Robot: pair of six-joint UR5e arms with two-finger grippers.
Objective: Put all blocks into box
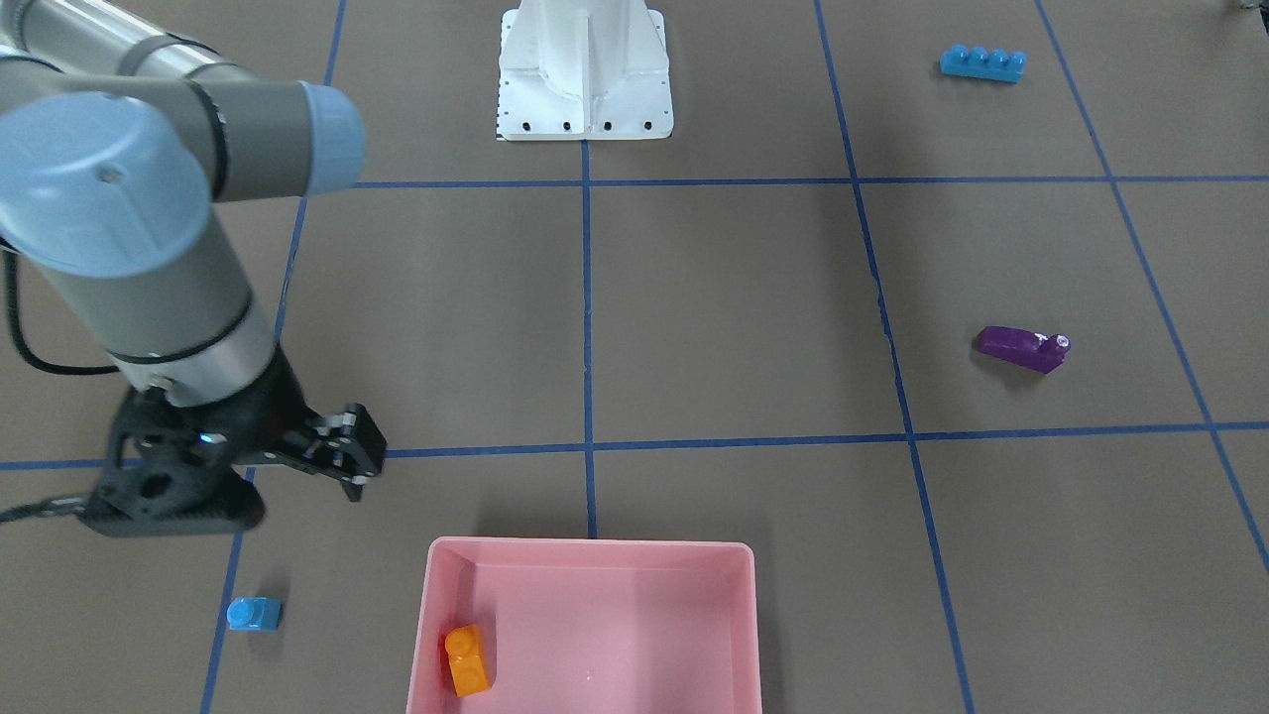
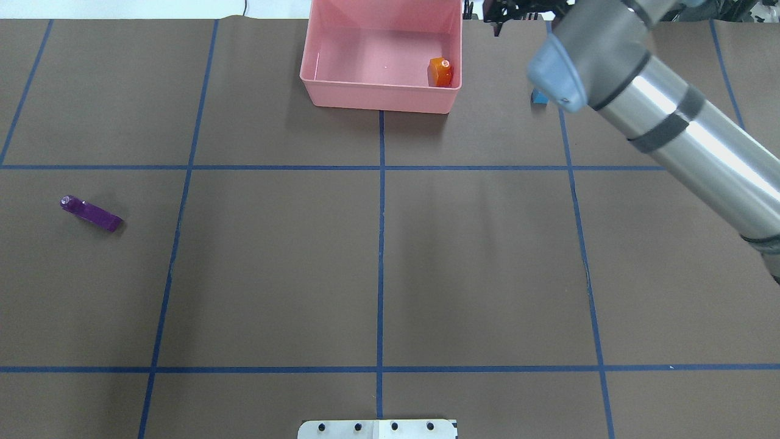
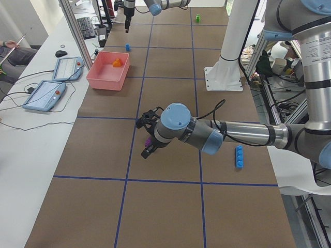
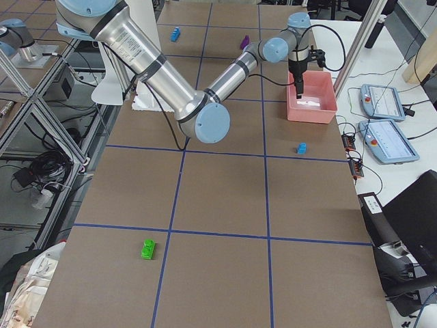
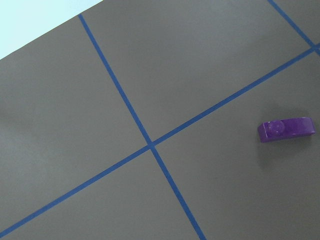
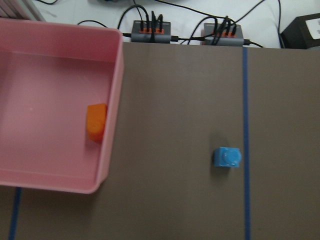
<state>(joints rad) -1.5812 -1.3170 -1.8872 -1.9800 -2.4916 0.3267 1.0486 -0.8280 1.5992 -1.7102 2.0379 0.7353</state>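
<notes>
In the front-facing view I see the box at 6 o'clock, with the orange block inside at its 8 o'clock corner. On the table are the small blue block at the box's 9, the purple block at 2, the long blue block at 1, and the green block well apart. The right gripper hangs at 1 o'clock of the small blue block and the left gripper is near the purple block; the right pincer is released, but I cannot tell if the left one is released or clenched.

A 1-stud brick lies in the box against its wall on the robot's right. A second 1-stud brick lies on the table near that wall, outside. Well to the robot's left lie the long brick and, nearer the robot base, the 4-stud brick; the 2-stud brick lies far right.
</notes>
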